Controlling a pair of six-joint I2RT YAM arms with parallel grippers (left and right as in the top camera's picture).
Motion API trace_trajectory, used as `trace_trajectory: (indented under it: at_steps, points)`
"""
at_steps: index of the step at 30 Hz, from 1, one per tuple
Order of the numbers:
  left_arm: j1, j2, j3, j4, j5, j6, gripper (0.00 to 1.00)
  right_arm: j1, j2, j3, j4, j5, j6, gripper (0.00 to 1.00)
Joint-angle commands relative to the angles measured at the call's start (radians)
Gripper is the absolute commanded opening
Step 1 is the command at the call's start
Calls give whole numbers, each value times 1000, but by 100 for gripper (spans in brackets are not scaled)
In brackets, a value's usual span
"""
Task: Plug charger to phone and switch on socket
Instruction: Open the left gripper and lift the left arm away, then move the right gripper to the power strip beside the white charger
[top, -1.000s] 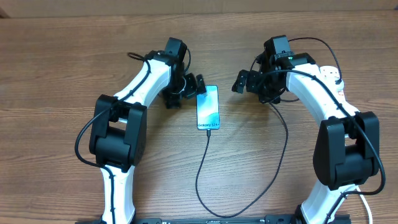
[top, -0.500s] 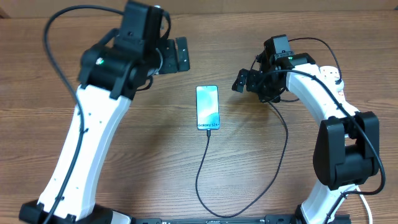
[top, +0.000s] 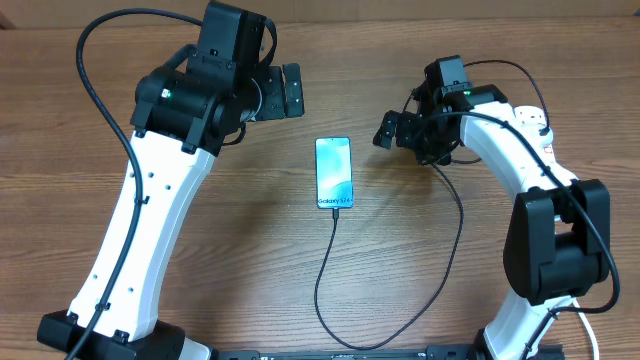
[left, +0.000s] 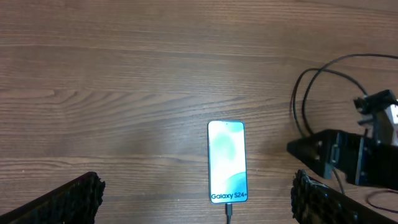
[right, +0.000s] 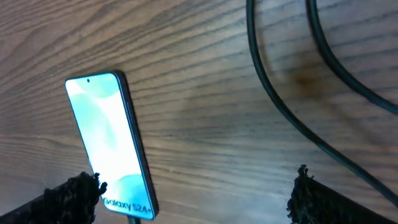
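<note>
The phone (top: 334, 173) lies flat mid-table with its screen lit blue. It also shows in the left wrist view (left: 227, 162) and the right wrist view (right: 112, 143). The black charger cable (top: 330, 270) is plugged into the phone's near end, loops toward the front edge and runs up to the right arm. My left gripper (top: 285, 92) is open and empty, raised above the table behind and left of the phone, with the phone between its fingers (left: 193, 202) in its own view. My right gripper (top: 395, 130) is open and empty, right of the phone (right: 193, 199). The socket (top: 543, 128) is mostly hidden behind the right arm.
Black cables (right: 280, 93) cross the wood under the right wrist. The right gripper body (left: 339, 158) shows at the right of the left wrist view. The table is bare wood (top: 100, 120) at the left.
The left arm has lifted up and back from beside the phone, then held nearly still. The phone, cable and right arm have not moved.
</note>
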Motion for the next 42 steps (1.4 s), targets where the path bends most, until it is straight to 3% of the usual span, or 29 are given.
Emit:
trace_trajectory:
  at_steps: [1,7,12,16,20,27,42]
  points:
    - [2,0,-8,-2,-19,15,100,-42,-7,180,-81,19,-12,100]
    - [2,0,-8,-2,-19,15,100,-237,-7,611,-320,146,-84,100]
    - [2,0,-8,-2,-19,15,100,-453,-7,707,-333,176,-84,100]
    - [2,0,-8,-2,-19,15,100,-645,0,682,-329,107,-120,100]
    - [2,0,-8,-2,-19,15,100,-760,13,654,-333,-98,-333,100]
    - [2,0,-8,-2,-19,15,100,-812,42,485,-300,-169,-604,100]
    - [2,0,-9,-2,-19,15,100,-808,63,140,-67,-356,-599,100]
